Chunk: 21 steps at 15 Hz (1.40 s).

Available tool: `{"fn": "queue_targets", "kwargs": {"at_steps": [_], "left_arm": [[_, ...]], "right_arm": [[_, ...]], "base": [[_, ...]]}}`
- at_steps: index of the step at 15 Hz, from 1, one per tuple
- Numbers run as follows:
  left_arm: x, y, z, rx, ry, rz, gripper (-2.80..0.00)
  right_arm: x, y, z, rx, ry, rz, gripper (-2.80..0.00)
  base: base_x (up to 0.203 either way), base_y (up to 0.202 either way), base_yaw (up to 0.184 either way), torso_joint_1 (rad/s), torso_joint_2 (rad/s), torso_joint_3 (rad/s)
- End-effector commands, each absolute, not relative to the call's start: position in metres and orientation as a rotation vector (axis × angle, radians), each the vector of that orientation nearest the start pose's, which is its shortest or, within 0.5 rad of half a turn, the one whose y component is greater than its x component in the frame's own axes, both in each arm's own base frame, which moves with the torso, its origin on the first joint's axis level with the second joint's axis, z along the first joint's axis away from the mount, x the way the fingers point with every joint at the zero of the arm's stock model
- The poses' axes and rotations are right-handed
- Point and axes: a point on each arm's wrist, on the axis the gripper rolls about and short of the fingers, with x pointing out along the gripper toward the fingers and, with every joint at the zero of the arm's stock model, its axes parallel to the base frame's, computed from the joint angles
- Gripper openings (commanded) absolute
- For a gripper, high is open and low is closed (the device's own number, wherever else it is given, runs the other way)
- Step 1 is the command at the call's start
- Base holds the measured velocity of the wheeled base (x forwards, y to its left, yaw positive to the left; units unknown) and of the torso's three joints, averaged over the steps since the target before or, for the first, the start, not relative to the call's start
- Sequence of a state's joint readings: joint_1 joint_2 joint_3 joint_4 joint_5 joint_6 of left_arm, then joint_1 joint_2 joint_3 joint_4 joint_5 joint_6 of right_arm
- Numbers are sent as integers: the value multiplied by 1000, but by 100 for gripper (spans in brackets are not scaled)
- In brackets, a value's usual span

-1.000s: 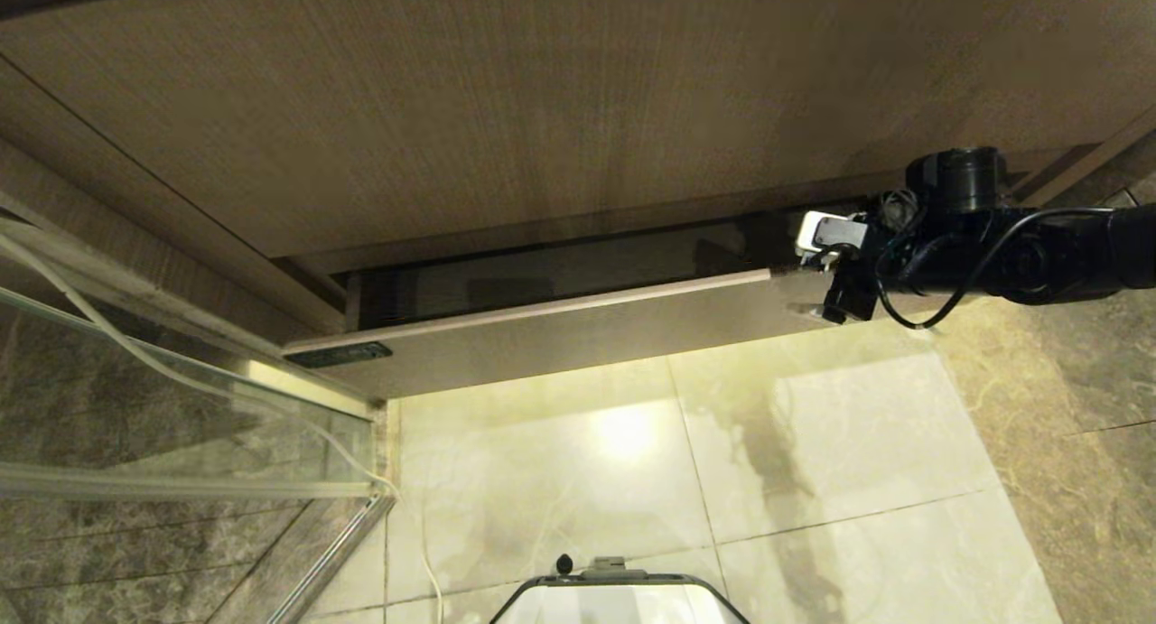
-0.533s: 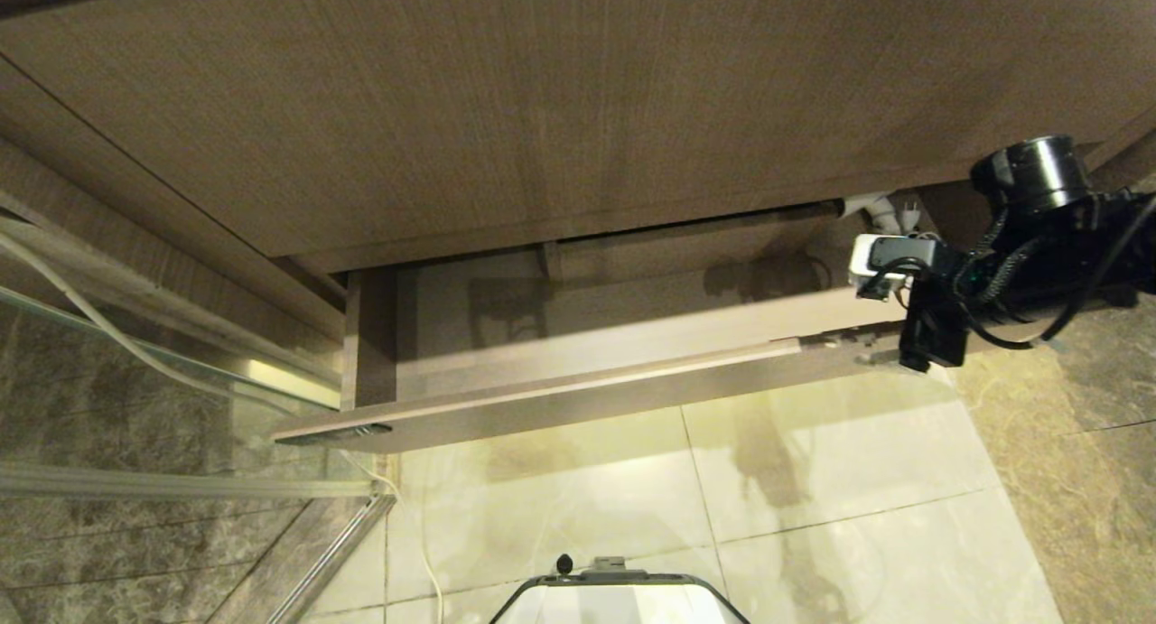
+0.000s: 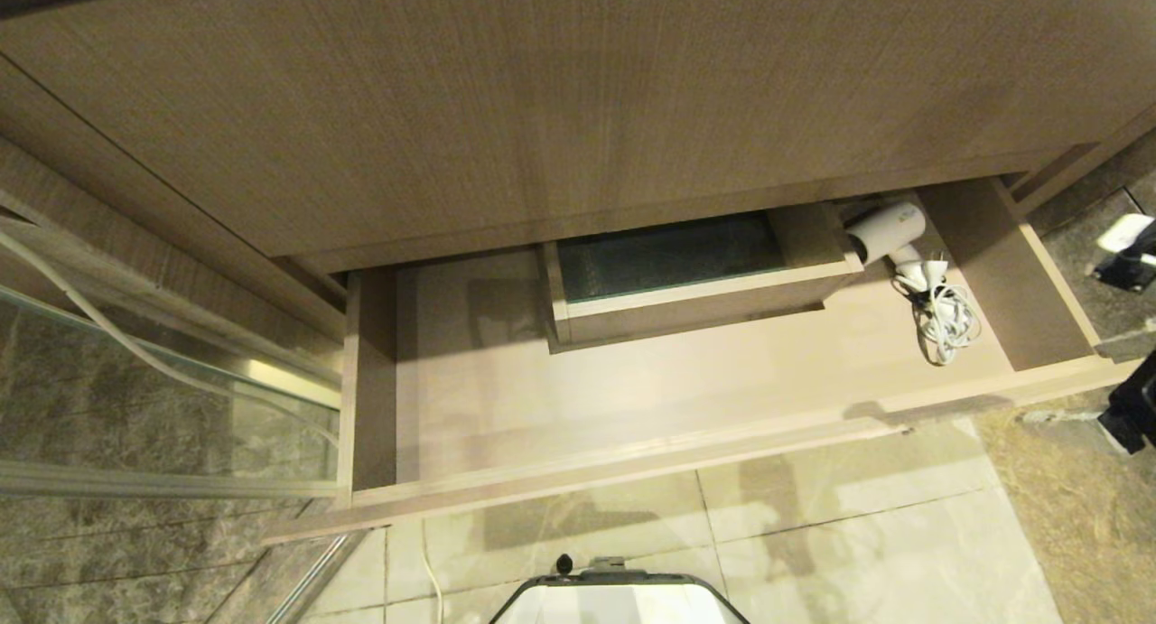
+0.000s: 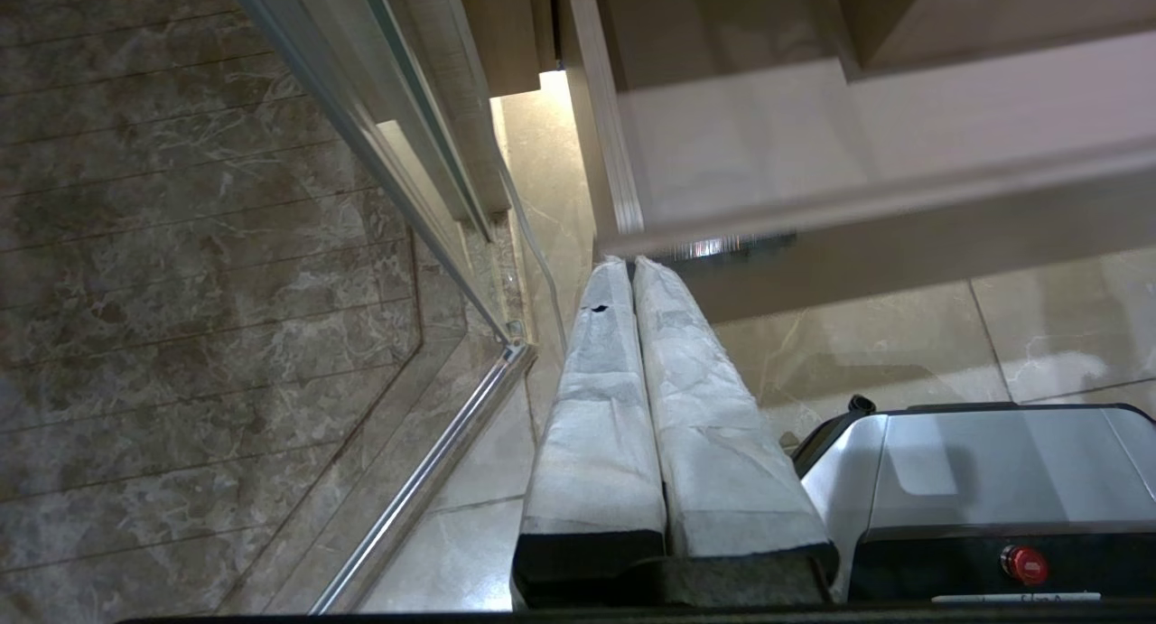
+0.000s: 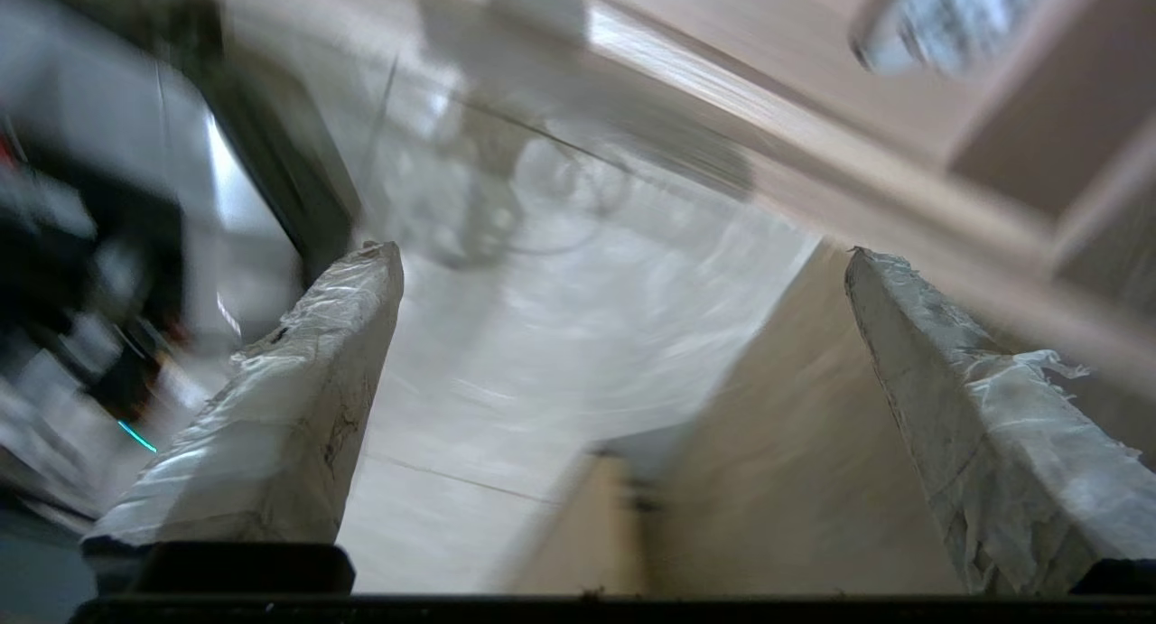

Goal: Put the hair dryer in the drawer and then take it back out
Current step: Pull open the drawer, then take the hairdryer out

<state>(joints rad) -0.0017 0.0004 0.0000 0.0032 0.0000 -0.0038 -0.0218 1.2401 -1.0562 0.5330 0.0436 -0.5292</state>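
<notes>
The drawer stands pulled far out below the tall wood-grain panel. Inside it, at the back right corner, lies the white hair dryer, its bundled white cord just in front of it. My right arm shows only at the far right edge, off the drawer's right front corner and apart from the dryer. In the blurred right wrist view my right gripper is open with nothing between its fingers. My left gripper is shut and empty, held still, pointing toward the drawer's front left corner.
A boxed cutout sits at the drawer's mid-back. A glass shower panel with a metal rail stands to the left. Pale floor tiles lie in front, and my base is at the bottom.
The drawer has slid from barely open to far out, uncovering the hair dryer and cord. My right arm has drawn back with it to the right edge of the head view.
</notes>
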Motion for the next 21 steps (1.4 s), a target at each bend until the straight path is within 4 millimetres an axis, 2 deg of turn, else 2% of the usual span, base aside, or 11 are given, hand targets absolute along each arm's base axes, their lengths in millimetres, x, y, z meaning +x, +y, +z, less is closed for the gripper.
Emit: {"fn": "queue_targets", "kwargs": {"at_steps": [1,6,8,11,16,17,18,21], "left_arm": [[-23,0,75,-5,5,0,-280],[-23,0,75,-5,3,0,-280],[-23,0,75,-5,5,-2,-280],[-23,0,75,-5,5,0,-280],[-23,0,75,-5,3,0,-280],[-23,0,75,-5,4,0,-280],[-23,0,75,-5,3,0,-280],[-23,0,75,-5,3,-1,-280]], "right_arm": [[142,-9,260,-326,632,65,-280],[152,-16,259,-333,523,-54,-280],[156,-21,254,-353,537,-134,-280],[194,-40,233,-378,616,-328,-280],[277,-87,178,-354,707,-435,-280],[291,-96,168,-340,718,-433,-236],[307,-107,159,-315,709,-392,0],[355,-133,147,-315,630,-256,0]], "base": [[0,0,0,0,0,0],[0,0,0,0,0,0],[0,0,0,0,0,0],[0,0,0,0,0,0],[0,0,0,0,0,0],[0,0,0,0,0,0],[0,0,0,0,0,0],[0,0,0,0,0,0]]}}
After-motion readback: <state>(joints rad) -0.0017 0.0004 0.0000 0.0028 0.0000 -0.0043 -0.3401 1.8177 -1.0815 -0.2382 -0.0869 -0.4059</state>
